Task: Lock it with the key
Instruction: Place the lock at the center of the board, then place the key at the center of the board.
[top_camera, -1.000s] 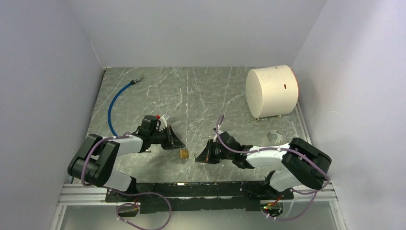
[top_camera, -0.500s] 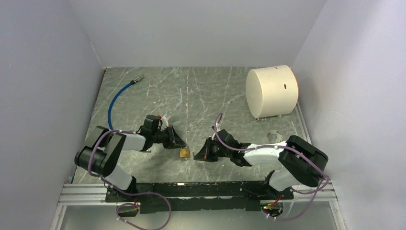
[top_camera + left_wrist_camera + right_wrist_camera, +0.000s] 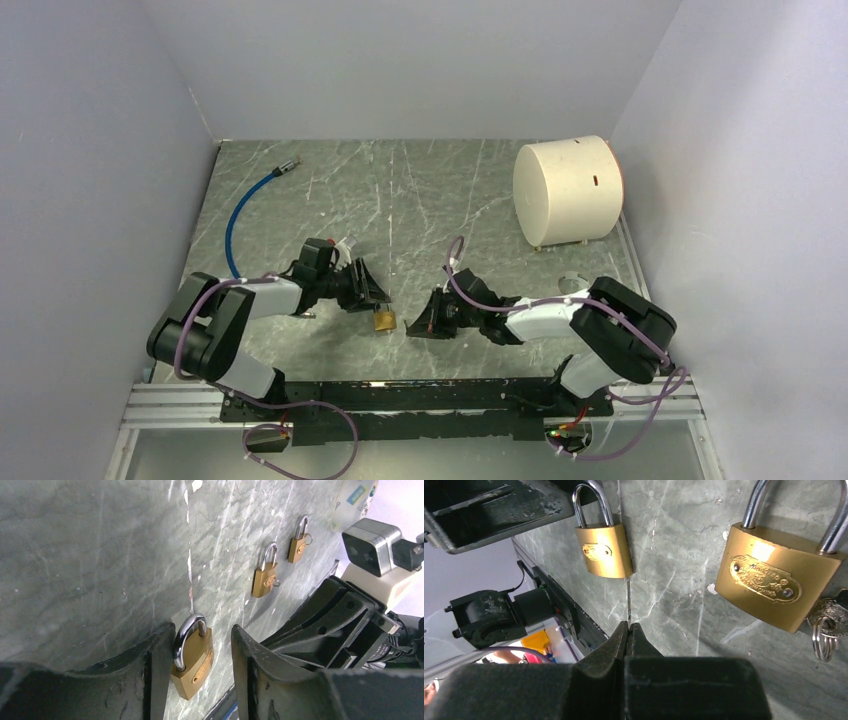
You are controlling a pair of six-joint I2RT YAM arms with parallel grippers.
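Jaws of your left gripper [image 3: 201, 631] stand part-open astride the brass padlock [image 3: 194, 664] lying on the table [image 3: 420, 200], likely to steady it, while your right gripper [image 3: 628, 627], pinched shut on a thin key, faces the bottom of the same padlock.

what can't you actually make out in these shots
Keys, right wrist view: cut off by the right edge; count unclear.
Large padlock, same view: shackle top cut by the upper edge.
Second padlock, top view: too small to show keyhole or latch.
Top view: large padlock and keys unseen, apparently under the right gripper.
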